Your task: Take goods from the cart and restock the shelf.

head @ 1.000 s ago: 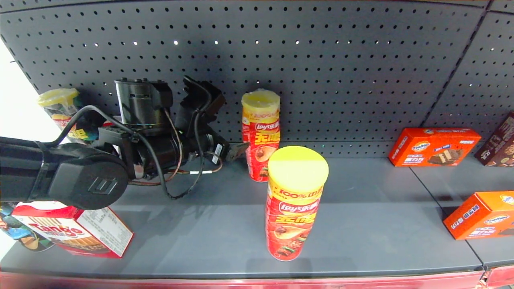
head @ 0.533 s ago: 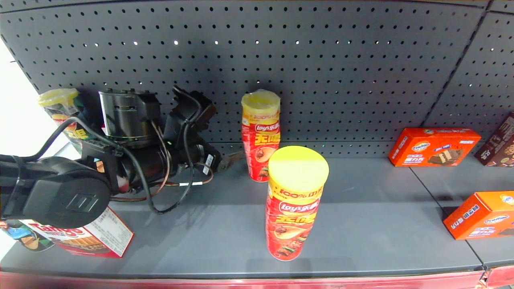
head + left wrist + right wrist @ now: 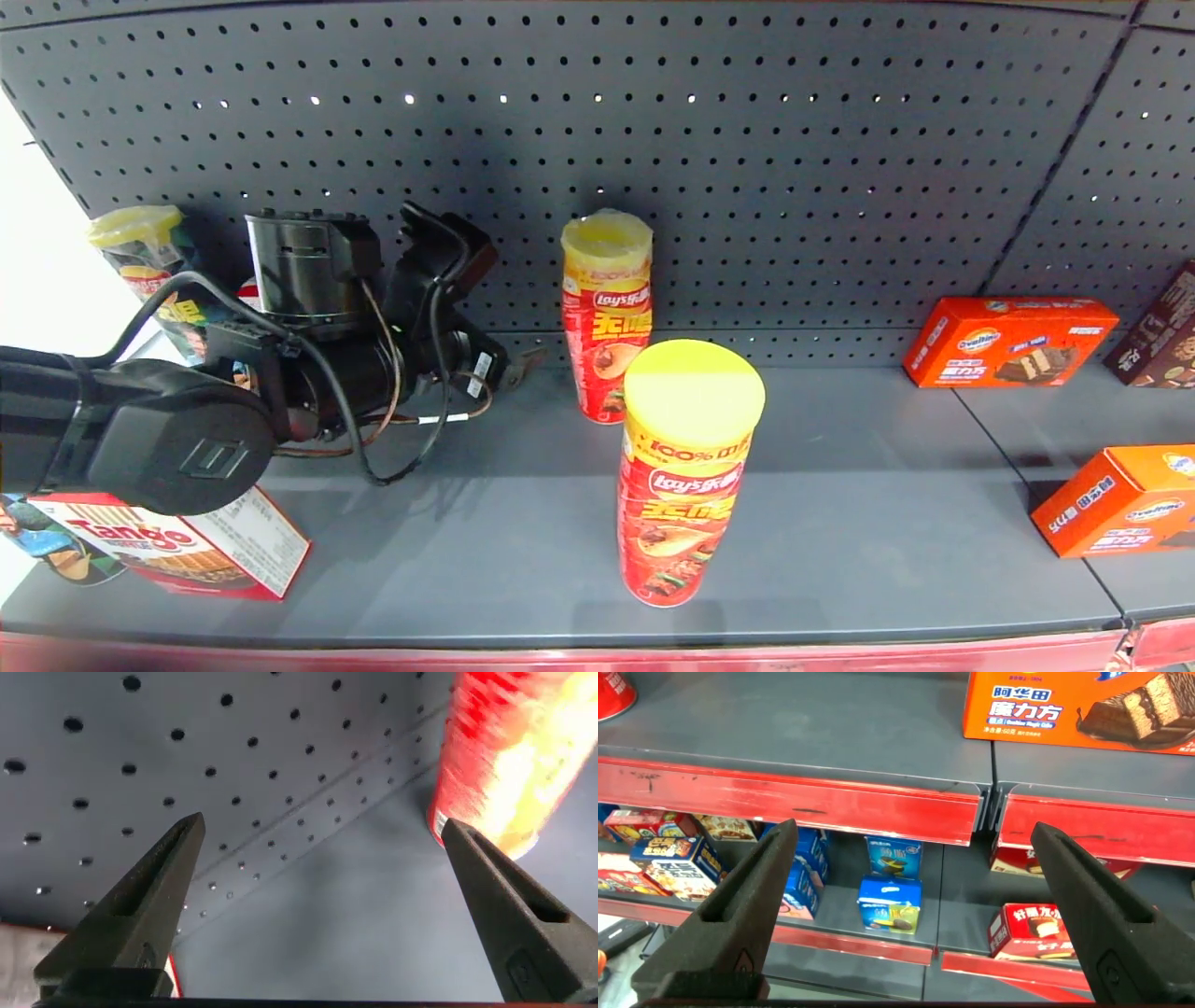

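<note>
The left gripper hangs low over the shelf near its back edge, claw spread wide with nothing between the tips. It points at the rear can but stops short of it, with a gap between them. In the left wrist view the spread left gripper frames the pegboard wall, and the rear can stands upright just beside one tip.

That red chip can with a yellow lid sits against the pegboard wall, about midway along the back edge. A front can of the same kind stands upright nearer the front edge, slightly to the right and apart from the first.

The left arm lies across the shelf's left part. It passes over a red and white wafer box at the front left corner and partly blocks a yellow-lidded tube in the back left corner.

Off to the right, well clear of both cans, an orange box lies by the back edge. A second orange box sits further forward, and a dark brown box is at the far right edge.

The right gripper is held lower, in front of the shelf's red front lip, claw likewise spread and holding nothing. Behind it, blue snack packs sit on the lower tier.
</note>
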Controlling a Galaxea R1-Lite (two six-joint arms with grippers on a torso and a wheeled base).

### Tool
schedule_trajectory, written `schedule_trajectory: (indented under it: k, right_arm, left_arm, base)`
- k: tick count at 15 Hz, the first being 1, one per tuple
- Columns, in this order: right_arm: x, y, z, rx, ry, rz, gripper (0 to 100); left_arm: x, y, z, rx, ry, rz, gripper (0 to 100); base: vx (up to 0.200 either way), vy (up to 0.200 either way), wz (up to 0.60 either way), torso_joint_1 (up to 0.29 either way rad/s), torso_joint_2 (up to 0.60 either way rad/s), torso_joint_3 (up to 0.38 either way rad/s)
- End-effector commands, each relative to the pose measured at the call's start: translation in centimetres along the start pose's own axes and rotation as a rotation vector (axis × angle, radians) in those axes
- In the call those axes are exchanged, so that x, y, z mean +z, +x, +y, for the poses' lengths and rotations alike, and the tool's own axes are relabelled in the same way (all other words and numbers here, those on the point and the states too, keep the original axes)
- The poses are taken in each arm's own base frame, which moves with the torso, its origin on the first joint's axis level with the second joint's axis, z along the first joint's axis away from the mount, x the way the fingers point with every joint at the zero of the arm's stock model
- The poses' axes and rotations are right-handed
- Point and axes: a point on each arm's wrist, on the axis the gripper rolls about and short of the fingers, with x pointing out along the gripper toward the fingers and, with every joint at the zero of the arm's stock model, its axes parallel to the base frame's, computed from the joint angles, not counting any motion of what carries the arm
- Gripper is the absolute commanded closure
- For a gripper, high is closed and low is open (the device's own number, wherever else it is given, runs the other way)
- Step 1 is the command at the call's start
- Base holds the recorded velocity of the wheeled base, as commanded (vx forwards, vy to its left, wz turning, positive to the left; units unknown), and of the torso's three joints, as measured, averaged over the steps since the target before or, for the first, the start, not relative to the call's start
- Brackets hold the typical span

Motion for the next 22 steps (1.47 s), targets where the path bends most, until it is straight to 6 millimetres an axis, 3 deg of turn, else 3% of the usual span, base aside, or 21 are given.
schedule_trajectory:
  k: [1, 7, 22]
  right_arm:
    - [0.0, 0.0, 0.0, 0.001, 0.000, 0.002, 0]
    - [0.0, 0.0, 0.0, 0.001, 0.000, 0.002, 0]
    - [0.0, 0.0, 0.0, 0.001, 0.000, 0.002, 0]
  left_arm:
    - [-0.5, 1.0, -0.2, -0.008, 0.001, 0.017, 0]
    - [0.0, 2.7, -1.1, -0.024, 0.008, 0.005, 0]
    - [0.5, 3.4, -2.0, -0.047, 0.015, -0.014, 0]
  base:
    - [0.000, 0.000, 0.00, 0.000, 0.00, 0.000]
    - [0.000, 0.000, 0.00, 0.000, 0.00, 0.000]
    - [0.000, 0.000, 0.00, 0.000, 0.00, 0.000]
